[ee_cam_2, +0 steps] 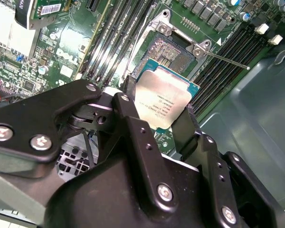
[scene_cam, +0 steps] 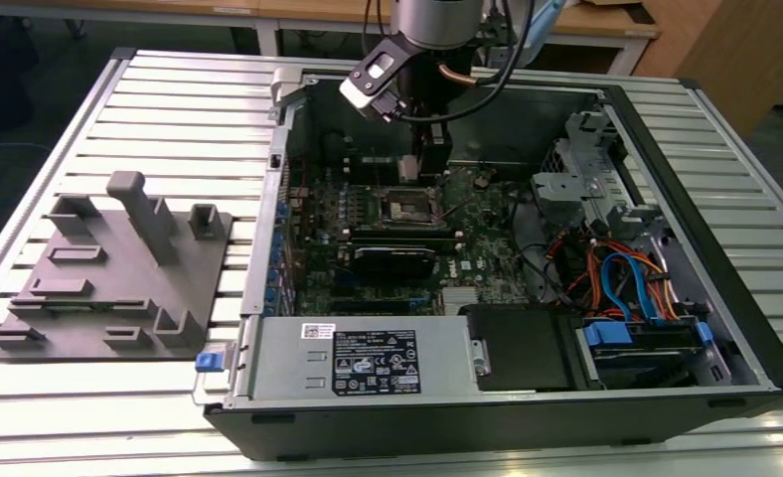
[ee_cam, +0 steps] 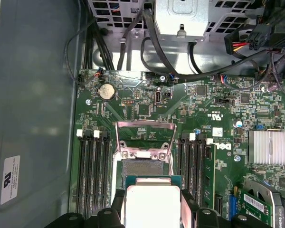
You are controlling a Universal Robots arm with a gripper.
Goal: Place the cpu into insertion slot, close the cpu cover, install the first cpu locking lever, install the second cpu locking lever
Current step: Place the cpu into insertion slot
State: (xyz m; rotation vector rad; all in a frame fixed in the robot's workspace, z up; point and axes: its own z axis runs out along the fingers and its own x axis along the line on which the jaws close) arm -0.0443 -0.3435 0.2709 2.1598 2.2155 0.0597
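The cpu (ee_cam_2: 164, 100) is a flat square chip with a silver-grey top, and my gripper (ee_cam_2: 157, 108) is shut on it, a black finger on each of two opposite edges. It hangs tilted just above and short of the insertion slot (ee_cam_2: 173, 50), whose dark socket lies uncovered. In the first wrist view the cpu (ee_cam: 152, 205) sits between the fingers (ee_cam: 118, 209) right beside the insertion slot (ee_cam: 143, 168). The cpu cover (ee_cam: 145, 125) stands swung open on the slot's far side. A thin locking lever (ee_cam_2: 225, 60) sticks out beside the socket. In the exterior view my gripper (scene_cam: 427, 159) reaches into the case above the insertion slot (scene_cam: 406, 206).
Black memory slots (ee_cam: 92, 166) flank the socket on both sides. A finned heatsink (ee_cam: 268, 147) and bundled cables (scene_cam: 617, 278) lie further off. The drive cage (scene_cam: 590, 179) and power supply (scene_cam: 365, 358) border the board. A grey fixture plate (scene_cam: 113, 268) sits at the exterior view's left.
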